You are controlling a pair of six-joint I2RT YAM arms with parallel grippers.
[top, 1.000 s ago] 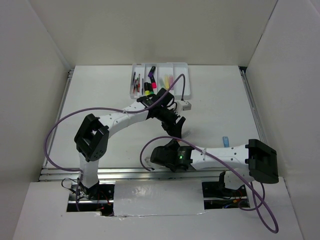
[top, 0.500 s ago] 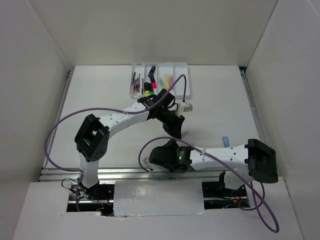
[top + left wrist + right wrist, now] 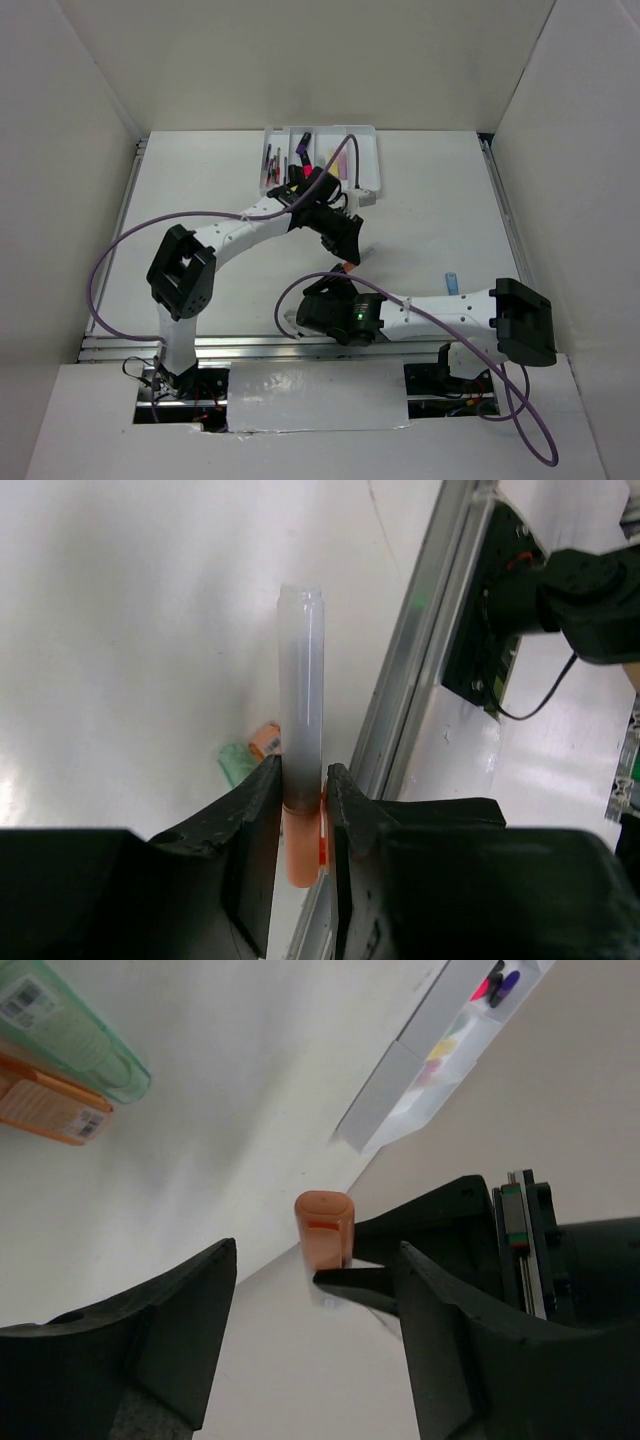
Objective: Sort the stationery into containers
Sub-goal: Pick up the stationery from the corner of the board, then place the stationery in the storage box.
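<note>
Top external view shows the white tray [image 3: 366, 160] at the far side of the table [image 3: 200, 200], with four long compartments. The leftmost holds dark pens [image 3: 270, 165], the next holds highlighters [image 3: 303, 148], and the third holds pastel markers [image 3: 342, 160], partly hidden by the left arm's cable.

The left gripper [image 3: 303, 775] hangs over the table, well apart from the tray and just beyond the right wrist. Its fingers [image 3: 255, 820] are nearly closed and pinch an orange marker [image 3: 302, 680] at the join of its pale clear cap and orange body.

The right gripper [image 3: 315, 1250] is spread wide with nothing between its fingers [image 3: 180, 1330]. The held marker's orange end shows in the gap beyond them.

A green marker [image 3: 70, 1040] and a loose orange one [image 3: 50, 1105] lie side by side on the table.
</note>
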